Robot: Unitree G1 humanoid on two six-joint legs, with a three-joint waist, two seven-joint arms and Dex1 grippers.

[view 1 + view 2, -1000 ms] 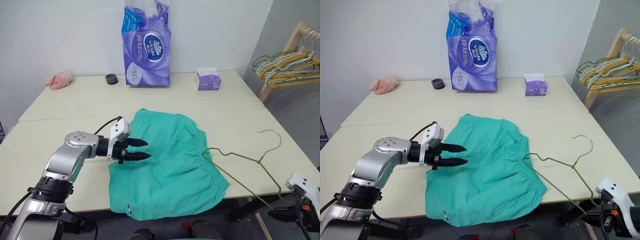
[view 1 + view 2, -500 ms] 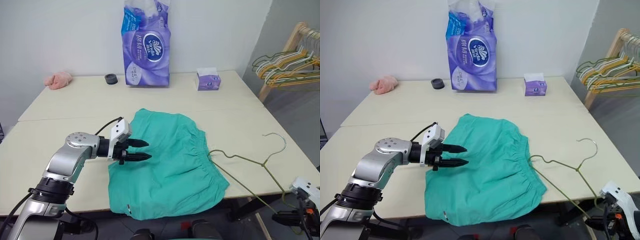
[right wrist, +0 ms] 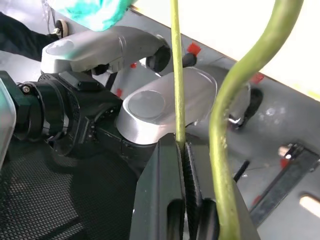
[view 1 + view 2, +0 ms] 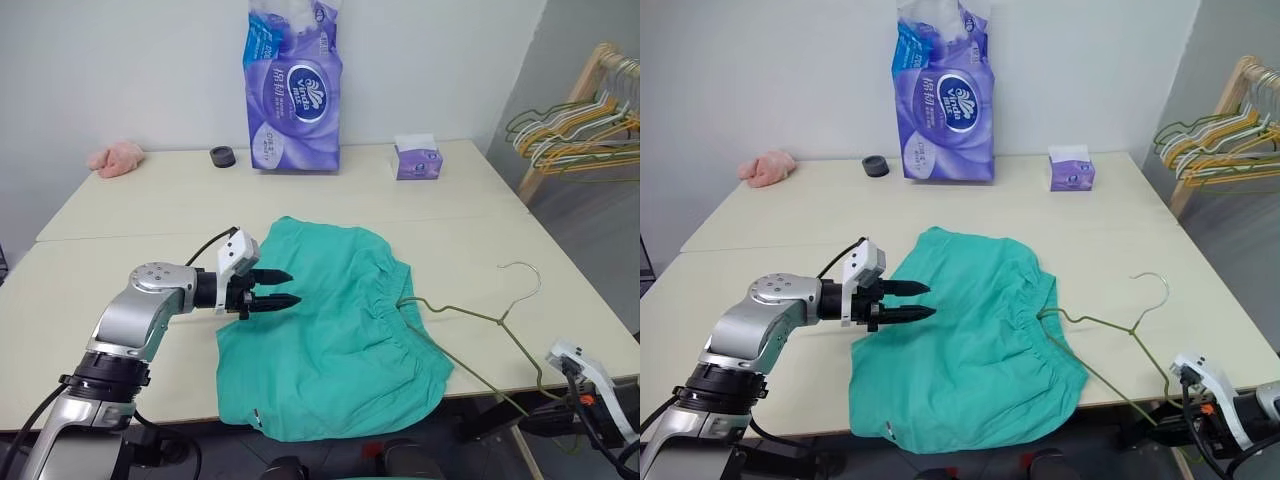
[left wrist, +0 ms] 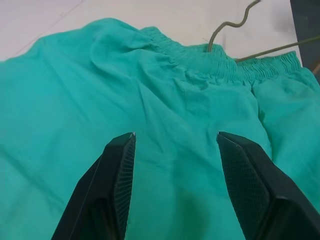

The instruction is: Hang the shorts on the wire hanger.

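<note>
Our left gripper hovers with its two black fingers parted and empty over the left part of the teal-green cloth shorts, which lie flat on the near middle of the pale cream table, their gathered waistband turned right and one leg hanging over the near edge. Our right gripper, low beyond the table's near right corner, has its fingers pinched tight on the bottom bar of the thin olive-gold wire hanger. We see the hanger's left tip touching the waistband, while its curved hook rises toward the far right.

At the far side we find a tall purple plastic pack of tissue rolls, a small purple tissue box with a white sheet poking out, a black ring and a pink cloth. A wooden rack at the far right holds bunched hangers.
</note>
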